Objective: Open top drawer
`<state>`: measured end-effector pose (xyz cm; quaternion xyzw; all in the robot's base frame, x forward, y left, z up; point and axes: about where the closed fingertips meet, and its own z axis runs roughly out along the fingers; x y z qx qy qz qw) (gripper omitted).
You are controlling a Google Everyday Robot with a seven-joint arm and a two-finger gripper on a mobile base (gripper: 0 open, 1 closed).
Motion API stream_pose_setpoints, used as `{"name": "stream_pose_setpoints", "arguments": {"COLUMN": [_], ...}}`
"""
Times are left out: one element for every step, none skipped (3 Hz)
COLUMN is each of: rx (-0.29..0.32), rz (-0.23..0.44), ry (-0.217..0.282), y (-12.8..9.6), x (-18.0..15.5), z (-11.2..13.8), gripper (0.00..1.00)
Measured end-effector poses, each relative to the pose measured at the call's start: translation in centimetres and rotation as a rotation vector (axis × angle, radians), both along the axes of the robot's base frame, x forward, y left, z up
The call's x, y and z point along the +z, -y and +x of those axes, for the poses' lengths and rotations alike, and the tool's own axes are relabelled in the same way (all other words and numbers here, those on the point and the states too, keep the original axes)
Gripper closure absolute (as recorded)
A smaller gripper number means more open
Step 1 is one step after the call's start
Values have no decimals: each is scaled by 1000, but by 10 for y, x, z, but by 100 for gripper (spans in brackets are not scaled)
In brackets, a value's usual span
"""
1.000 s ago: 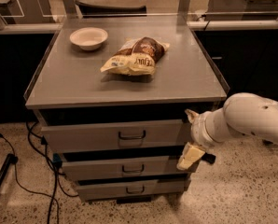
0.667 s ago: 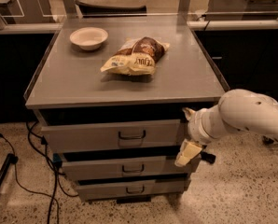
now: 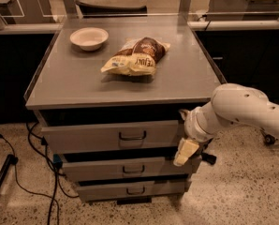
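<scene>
The top drawer (image 3: 83,137) is the widest grey front, just under the cabinet's top, with a dark wire loop handle (image 3: 132,136) at its centre. A dark gap shows above the front. My gripper (image 3: 186,152) hangs from the white arm (image 3: 238,109) at the drawer's right end, right of the handle and level with the gap between the top and middle fronts. It overlaps the right edge of the fronts. It holds nothing that I can see.
Two shorter drawer fronts (image 3: 125,168) sit below. On the cabinet top (image 3: 60,86) lie a white bowl (image 3: 89,37) and a chip bag (image 3: 135,57). Black cables (image 3: 34,146) trail on the floor at left. Dark counters flank both sides.
The arm and gripper have shifted slightly left and up, closer to the right end of the drawer fronts. The drawers, bowl and bag have not moved.
</scene>
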<state>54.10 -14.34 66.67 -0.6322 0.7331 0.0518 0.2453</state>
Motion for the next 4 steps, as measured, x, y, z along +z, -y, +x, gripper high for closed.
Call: {"name": "stream_pose_setpoints", "arguments": {"rx": [12, 12, 25, 35], "rz": [-12, -12, -28, -43], "ry": [-36, -36, -80, -122], "y": [-3, -3, -3, -2], "x": [-7, -7, -12, -16], "z": [2, 2, 2, -1], "gripper": [0, 0, 0, 0]}}
